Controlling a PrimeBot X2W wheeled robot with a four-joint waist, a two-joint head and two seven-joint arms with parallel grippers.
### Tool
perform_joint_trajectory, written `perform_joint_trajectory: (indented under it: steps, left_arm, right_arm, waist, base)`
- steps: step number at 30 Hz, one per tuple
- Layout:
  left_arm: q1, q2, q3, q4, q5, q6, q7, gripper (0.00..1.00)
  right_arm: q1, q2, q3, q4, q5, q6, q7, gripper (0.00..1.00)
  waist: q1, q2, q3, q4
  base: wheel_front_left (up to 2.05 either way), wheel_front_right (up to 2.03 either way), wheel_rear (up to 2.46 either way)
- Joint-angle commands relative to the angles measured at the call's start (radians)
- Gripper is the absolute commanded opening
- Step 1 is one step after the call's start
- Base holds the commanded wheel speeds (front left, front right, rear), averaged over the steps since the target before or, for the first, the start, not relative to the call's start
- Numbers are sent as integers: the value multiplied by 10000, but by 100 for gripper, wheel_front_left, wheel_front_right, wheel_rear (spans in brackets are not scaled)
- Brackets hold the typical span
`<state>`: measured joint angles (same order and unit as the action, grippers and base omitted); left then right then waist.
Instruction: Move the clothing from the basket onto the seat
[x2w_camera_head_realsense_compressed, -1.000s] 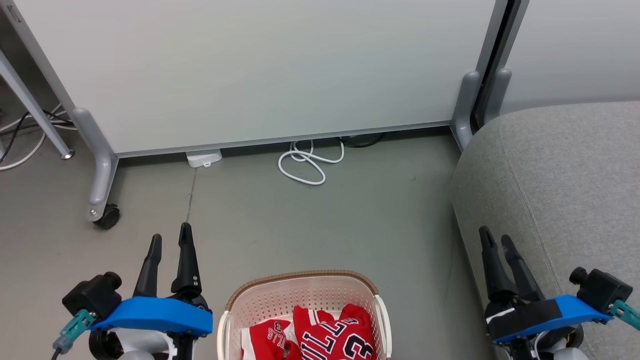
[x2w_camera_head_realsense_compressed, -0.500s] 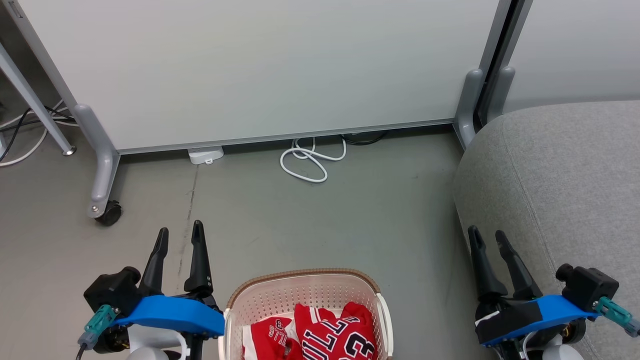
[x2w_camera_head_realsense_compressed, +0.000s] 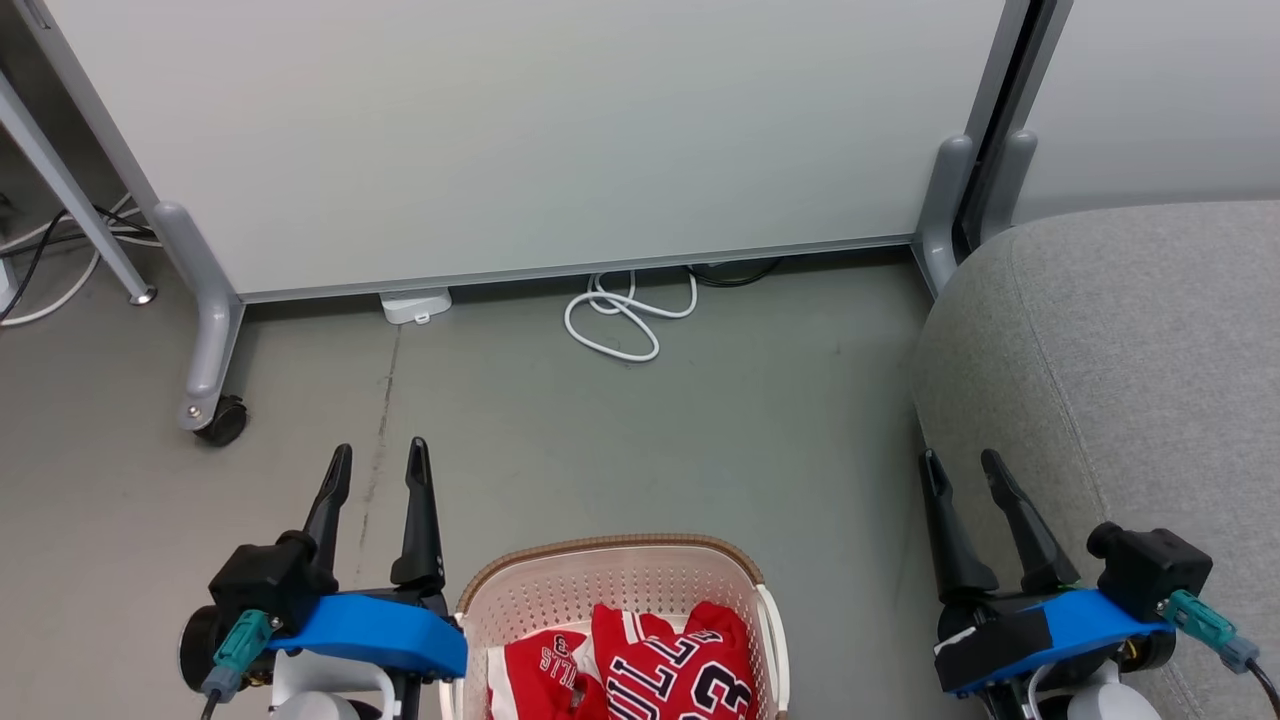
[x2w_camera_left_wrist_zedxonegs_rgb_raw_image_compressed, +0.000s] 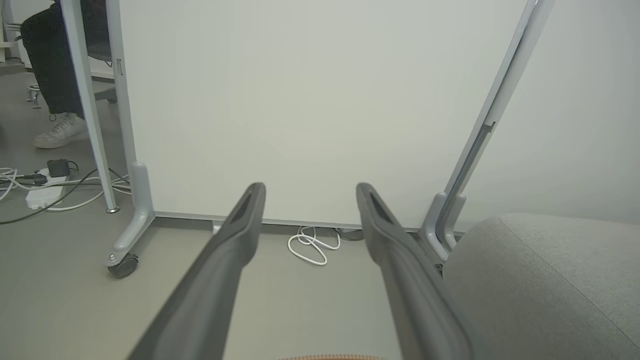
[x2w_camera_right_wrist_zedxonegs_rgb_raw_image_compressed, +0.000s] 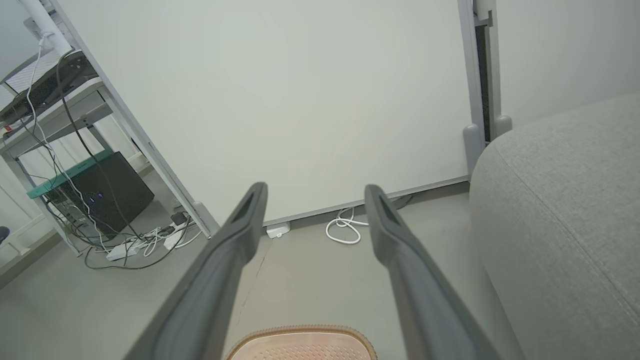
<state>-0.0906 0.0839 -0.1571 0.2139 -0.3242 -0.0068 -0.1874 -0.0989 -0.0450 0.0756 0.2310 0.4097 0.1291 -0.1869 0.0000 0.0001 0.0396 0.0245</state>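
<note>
Lying in the basket (x2w_camera_head_realsense_compressed: 600, 548), the clothing (x2w_camera_head_realsense_compressed: 650, 670) sits nearest the left gripper (x2w_camera_head_realsense_compressed: 378, 452) — right gripper (x2w_camera_head_realsense_compressed: 960, 458) farther; both spread, empty.

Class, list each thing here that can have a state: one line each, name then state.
left gripper, open, empty
right gripper, open, empty
basket, upright, holding the clothing
clothing, crumpled, inside the basket
seat, no clothing on its visible part
white cable, loosely coiled

Two garments (x2w_camera_head_realsense_compressed: 660, 665), one basket (x2w_camera_head_realsense_compressed: 610, 549), one seat (x2w_camera_head_realsense_compressed: 1120, 350)
</note>
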Motion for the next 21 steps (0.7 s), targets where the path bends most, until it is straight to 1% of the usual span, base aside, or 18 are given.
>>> perform_joint_trajectory:
  steps: [1,21]
  left_arm:
    - [-224,68,-45,-83,201,48,-74,100]
    - [-305,154,-404,-89,1848,233,-486,100]
  right_arm:
    - [-152,-62,33,-60,-189,19,-82,100]
    - [-220,-71,183,-84,-1906,23,-489,100]
  waist:
    - [0,-1,5,1]
    - [0,-1,131,108]
  base:
    - [0,0,0]
    - [0,0,0]
